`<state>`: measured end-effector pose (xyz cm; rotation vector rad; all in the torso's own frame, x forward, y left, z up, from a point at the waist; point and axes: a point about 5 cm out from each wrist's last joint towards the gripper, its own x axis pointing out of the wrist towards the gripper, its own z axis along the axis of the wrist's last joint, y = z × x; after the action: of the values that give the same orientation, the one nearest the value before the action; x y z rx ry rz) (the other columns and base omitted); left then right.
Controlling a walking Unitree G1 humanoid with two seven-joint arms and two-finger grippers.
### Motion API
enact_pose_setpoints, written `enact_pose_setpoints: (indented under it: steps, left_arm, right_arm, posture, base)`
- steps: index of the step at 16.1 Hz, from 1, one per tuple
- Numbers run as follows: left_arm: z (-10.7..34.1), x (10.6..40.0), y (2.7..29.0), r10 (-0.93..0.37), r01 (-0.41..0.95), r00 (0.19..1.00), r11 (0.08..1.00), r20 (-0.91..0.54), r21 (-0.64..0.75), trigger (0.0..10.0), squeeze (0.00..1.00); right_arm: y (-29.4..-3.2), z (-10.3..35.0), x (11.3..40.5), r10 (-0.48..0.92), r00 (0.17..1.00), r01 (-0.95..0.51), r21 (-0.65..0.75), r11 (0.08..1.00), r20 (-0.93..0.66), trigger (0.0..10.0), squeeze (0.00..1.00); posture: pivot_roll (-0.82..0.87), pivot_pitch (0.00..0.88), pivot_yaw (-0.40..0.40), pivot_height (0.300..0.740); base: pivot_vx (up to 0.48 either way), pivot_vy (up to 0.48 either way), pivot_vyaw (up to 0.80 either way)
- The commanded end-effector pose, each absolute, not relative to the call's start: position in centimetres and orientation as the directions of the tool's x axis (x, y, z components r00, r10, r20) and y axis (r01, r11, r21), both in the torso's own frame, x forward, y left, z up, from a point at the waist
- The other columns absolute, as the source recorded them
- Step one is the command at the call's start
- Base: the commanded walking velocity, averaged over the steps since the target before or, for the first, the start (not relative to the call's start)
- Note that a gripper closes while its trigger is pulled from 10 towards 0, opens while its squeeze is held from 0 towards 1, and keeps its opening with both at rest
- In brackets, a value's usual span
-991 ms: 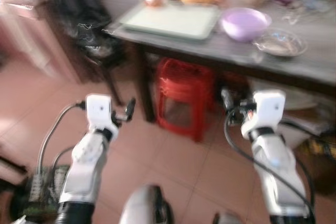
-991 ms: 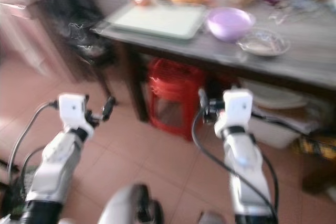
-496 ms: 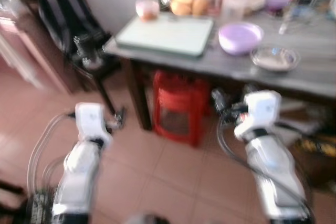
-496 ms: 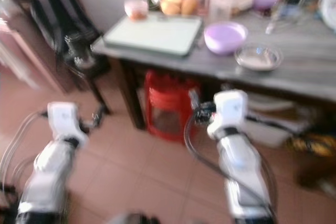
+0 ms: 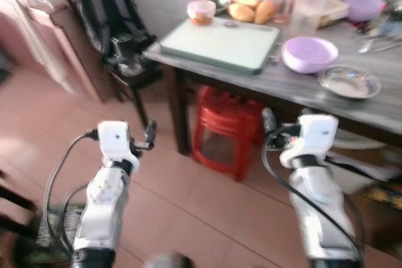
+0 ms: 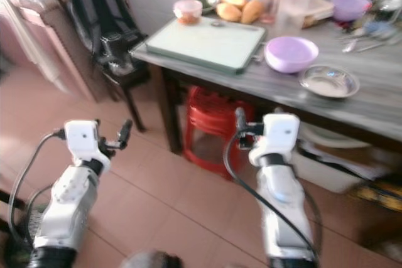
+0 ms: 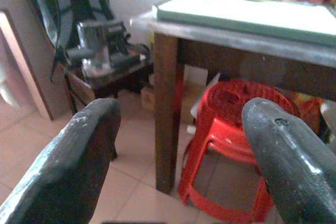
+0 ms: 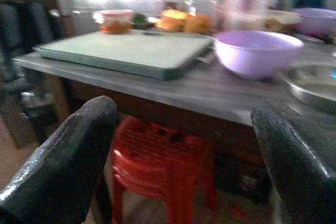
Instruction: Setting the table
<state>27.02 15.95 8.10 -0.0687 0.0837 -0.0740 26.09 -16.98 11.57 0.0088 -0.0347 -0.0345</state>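
The table (image 5: 352, 101) fills the upper right of the left eye view, no larger but sharper than a second ago: the robot has not walked closer. On it sit a pale green tray (image 5: 220, 43), a purple bowl (image 5: 309, 53) and a steel dish (image 5: 349, 81). In the wrist views, the left gripper (image 7: 173, 156) and right gripper (image 8: 178, 161) are spread and empty, just above table height, in front of the table.
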Motion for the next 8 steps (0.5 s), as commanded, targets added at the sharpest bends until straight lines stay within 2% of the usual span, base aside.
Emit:
enact_pose_setpoints:
  steps: [1, 3, 5, 6, 8]
  left_arm:
    - [8.6, 27.6, 15.8, -0.086, 0.081, 0.994, 0.993, -0.064, -0.081, 10.0, 0.0]
    - [9.1, 28.3, 15.4, -0.117, 0.114, 0.992, 0.992, -0.05, -0.062, 10.0, 0.0]
    - [9.6, 28.8, 15.3, -0.135, 0.13, 0.99, 0.987, -0.038, -0.099, 10.0, 0.0]
    - [9.4, 28.7, 15.4, -0.128, 0.121, 0.991, 0.985, -0.045, -0.12, 10.0, 0.0]
    - [8.4, 28.0, 15.7, -0.093, 0.084, 0.993, 0.989, -0.07, -0.123, 10.0, 0.0]
  right_arm:
    - [-17.9, 10.6, 26.2, -0.108, 0.994, 0.109, 0.026, 0.994, -0.03, 10.0, 0.0]
    - [-17.8, 9.9, 26.6, -0.11, 0.992, 0.111, 0.013, 0.994, -0.064, 10.0, 0.0]
    - [-18.1, 10.7, 27.0, -0.164, 0.986, 0.163, -0.084, 0.983, -0.012, 10.0, 0.0]
    - [-17.5, 11.1, 26.9, -0.046, 0.999, 0.046, -0.019, 0.999, 0.019, 10.0, 0.0]
    - [-18.2, 11.4, 26.7, -0.149, 0.986, 0.156, -0.091, 0.984, 0.071, 10.0, 0.0]
  posture:
    - [0.0, 0.0, 0.055, 0.74]
    - [0.0, 0.0, 0.055, 0.74]
    - [-0.02, 0.0, 0.066, 0.74]
    - [-0.03, 0.0, 0.071, 0.74]
    - [-0.04, 0.0, 0.075, 0.74]
  base:
    - [0.0, 0.0, 0.0]
    - [0.0, 0.0, 0.0]
    - [0.0, 0.0, 0.0]
    - [0.0, 0.0, 0.0]
    - [0.0, 0.0, 0.0]
